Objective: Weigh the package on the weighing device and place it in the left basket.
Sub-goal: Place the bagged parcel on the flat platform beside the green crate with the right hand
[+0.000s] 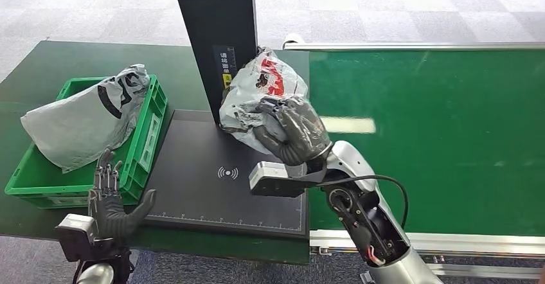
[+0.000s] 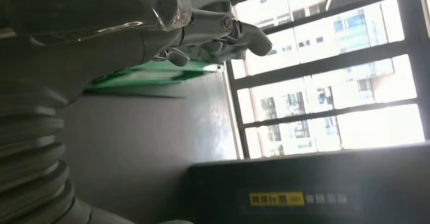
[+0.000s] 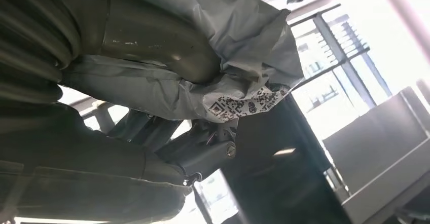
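The robot's right hand (image 1: 292,133) grips a crumpled grey package (image 1: 257,88) over the black weighing device (image 1: 218,181), against its upright post. The weighing step appears under way; next likely comes setting it flat on the platform. Its long axis runs roughly from 1 to 7 o'clock. The left hand (image 1: 110,197), empty with fingers spread, waits near the green basket (image 1: 144,146) at 9 o'clock.

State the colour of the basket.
Green, clearest in the head view: the basket left of the scale.
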`<action>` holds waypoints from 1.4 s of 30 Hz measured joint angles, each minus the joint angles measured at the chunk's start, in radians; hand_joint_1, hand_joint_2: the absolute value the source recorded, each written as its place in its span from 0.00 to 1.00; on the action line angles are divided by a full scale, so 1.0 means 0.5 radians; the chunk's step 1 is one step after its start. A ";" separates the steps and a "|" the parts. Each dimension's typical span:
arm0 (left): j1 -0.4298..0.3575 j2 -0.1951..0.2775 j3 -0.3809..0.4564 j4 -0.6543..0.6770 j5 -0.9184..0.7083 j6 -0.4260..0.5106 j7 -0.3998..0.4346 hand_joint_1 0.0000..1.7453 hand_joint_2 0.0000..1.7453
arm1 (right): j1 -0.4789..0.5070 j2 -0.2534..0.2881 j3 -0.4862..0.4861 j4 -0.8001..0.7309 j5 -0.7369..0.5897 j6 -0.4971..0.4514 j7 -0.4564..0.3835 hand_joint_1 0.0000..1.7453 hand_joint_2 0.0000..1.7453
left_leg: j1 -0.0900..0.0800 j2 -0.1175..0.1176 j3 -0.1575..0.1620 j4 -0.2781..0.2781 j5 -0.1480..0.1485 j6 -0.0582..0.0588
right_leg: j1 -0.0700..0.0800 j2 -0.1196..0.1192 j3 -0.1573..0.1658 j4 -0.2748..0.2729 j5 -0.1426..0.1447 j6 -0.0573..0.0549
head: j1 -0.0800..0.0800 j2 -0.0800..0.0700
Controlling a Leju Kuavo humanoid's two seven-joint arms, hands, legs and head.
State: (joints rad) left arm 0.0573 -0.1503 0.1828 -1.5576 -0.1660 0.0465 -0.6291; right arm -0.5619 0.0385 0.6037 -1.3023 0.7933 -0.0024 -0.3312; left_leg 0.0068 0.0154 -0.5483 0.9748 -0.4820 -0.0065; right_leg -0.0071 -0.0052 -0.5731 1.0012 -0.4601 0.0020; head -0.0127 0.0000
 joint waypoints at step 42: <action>-0.014 -0.015 0.223 -0.092 -0.074 -0.110 0.040 0.00 1.00 | -0.276 0.198 0.488 0.533 -0.359 0.240 -0.008 0.00 1.00 | 0.001 -0.005 -0.002 0.001 0.000 0.000 | 0.001 -0.002 -0.001 -0.001 0.000 0.000 | 0.001 0.000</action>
State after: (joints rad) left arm 0.0505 -0.1580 0.2945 -1.6034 -0.2029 -0.0086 -0.6091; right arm -0.7000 0.1375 0.8476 -1.0359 0.6138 0.1174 -0.3351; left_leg 0.0072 0.0129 -0.5494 0.9752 -0.4821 -0.0067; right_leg -0.0068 -0.0060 -0.5737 1.0007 -0.4601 0.0019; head -0.0123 0.0000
